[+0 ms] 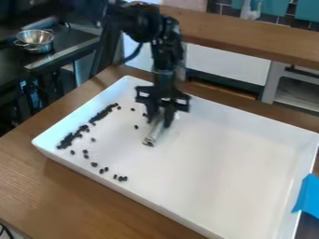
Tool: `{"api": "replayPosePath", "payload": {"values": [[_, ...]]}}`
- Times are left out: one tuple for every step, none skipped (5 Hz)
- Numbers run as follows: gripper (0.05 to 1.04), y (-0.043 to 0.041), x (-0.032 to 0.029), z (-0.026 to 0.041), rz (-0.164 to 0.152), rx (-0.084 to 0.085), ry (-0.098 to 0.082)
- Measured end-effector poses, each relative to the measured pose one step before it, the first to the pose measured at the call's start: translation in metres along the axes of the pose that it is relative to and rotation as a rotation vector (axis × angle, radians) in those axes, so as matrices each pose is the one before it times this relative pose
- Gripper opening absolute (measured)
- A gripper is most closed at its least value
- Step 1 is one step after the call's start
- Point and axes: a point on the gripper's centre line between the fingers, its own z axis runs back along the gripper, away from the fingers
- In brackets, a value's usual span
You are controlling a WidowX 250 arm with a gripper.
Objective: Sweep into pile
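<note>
- Remotely, I am holding the black gripper [163, 108] over the far left part of a white tray [230, 163], its fingers pinching a pale, slim tool [154, 132].
- The tool is slanting down to the tray floor, its lower end pointing toward the near left.
- Dark pieces [78, 133] are lying in a dense, uneven band beside the tray's left wall, while others are sitting scattered toward the near wall and between band and tool.
- The tray is resting on a wooden table [74, 191], with blue material [306, 198] hanging over its right edge.
- Beyond the table, at upper left, a metal bowl [35, 41] is standing on a dark counter [68, 42].
</note>
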Motion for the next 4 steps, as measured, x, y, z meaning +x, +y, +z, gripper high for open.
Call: {"api": "replayPosePath", "payload": {"values": [[0.381, 0.02787, 0.00505, -0.00325, 0.0146, 0.0069, 0.0004], [0.381, 0.02366, 0.00066, -0.00189, -0.0049, 0.0150, 0.0009], [0.381, 0.03482, -0.00289, -0.00135, 0.0023, 0.0574, -0.0443], [0.381, 0.00896, -0.00643, 0.00231, -0.0597, 0.0683, -0.0646]]}}
